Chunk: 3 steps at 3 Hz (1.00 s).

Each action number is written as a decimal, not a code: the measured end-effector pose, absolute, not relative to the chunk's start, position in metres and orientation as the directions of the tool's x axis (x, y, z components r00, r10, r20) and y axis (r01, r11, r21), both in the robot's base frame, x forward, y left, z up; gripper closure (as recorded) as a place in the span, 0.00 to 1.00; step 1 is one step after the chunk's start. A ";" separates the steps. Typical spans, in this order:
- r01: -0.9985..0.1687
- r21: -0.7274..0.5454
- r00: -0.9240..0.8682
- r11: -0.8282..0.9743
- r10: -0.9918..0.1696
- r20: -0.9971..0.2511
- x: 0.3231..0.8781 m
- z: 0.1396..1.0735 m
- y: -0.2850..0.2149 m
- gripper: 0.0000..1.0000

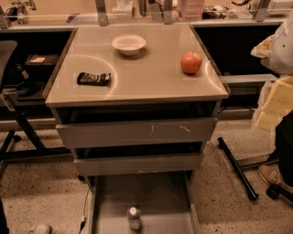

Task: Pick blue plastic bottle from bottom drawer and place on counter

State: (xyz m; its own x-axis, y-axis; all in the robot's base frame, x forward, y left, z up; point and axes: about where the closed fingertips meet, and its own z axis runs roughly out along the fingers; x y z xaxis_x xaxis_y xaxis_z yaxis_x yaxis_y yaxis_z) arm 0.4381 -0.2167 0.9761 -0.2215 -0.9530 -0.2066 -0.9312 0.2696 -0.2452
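The blue plastic bottle (pixel 134 218), small and clear with a white cap, stands upright on the flat grey floor of the open bottom drawer (pixel 158 194), near its front middle. The counter (pixel 151 77) is the glossy beige top of the cabinet above. On it are a white bowl (pixel 128 44) at the back, a red apple (pixel 191 62) at the right and a dark snack bar (pixel 94 79) at the left. The gripper is in view at the right edge.
Two grey drawers with scuffed fronts (pixel 137 132) sit slightly open above the bottom one. A cluttered bench (pixel 137 13) runs behind. A black rod (pixel 237 168) and a shoe (pixel 271 176) are on the floor at right, the yellow gripper (pixel 279 103) above them. Dark stand legs (pixel 20 130) are at left.
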 end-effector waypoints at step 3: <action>-0.951 -0.177 -0.211 0.253 -0.951 -0.226 0.438 0.917 -0.207 0.00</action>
State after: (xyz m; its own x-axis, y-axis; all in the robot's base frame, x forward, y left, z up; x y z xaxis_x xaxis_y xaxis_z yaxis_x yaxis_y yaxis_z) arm 0.4379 -0.2069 0.9170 -0.2109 -0.9511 -0.2256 -0.9513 0.2528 -0.1766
